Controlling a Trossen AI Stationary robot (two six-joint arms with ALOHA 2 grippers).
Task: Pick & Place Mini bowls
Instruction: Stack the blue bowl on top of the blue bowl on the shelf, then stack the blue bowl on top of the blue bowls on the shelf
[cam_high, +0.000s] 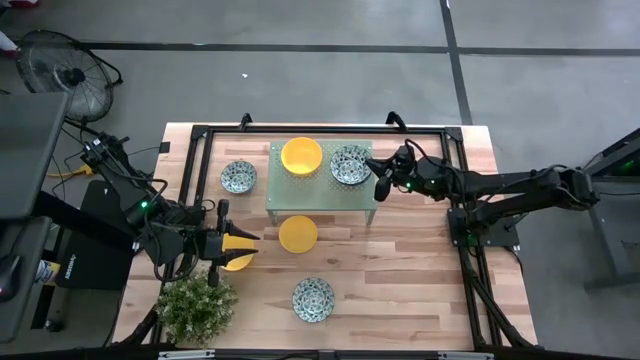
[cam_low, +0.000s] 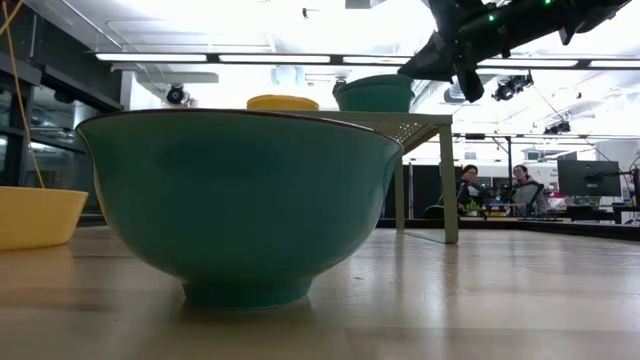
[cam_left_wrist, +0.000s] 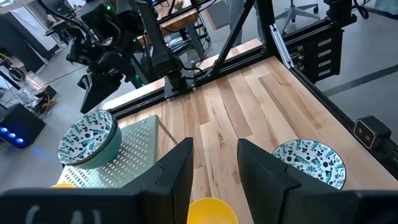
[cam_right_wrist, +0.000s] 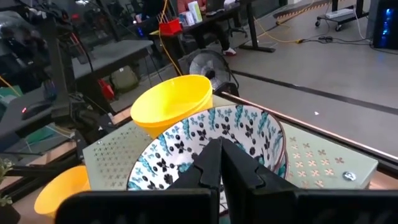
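The pale green stand (cam_high: 320, 192) carries a yellow bowl (cam_high: 301, 155) and two stacked blue-green patterned bowls (cam_high: 350, 164). On the table rest a patterned bowl (cam_high: 238, 177) left of the stand, a yellow bowl (cam_high: 297, 233) just in front of it, a second yellow bowl (cam_high: 238, 263) partly hidden under my left gripper, and a patterned bowl (cam_high: 313, 299) near the front edge. My left gripper (cam_left_wrist: 214, 146) is open and points at the yellow bowl (cam_left_wrist: 211, 211) in front of the stand. My right gripper (cam_right_wrist: 219, 146) is shut and hovers just right of the stand's patterned bowls (cam_right_wrist: 211, 140), its fingertips meeting a rim in the low view (cam_low: 468, 85).
A leafy potted plant (cam_high: 195, 305) stands at the near left corner, close to my left arm. A black frame (cam_high: 300, 130) borders the table. Bare wood lies right of the stand and along the near right. People sit in the room beyond (cam_low: 470, 190).
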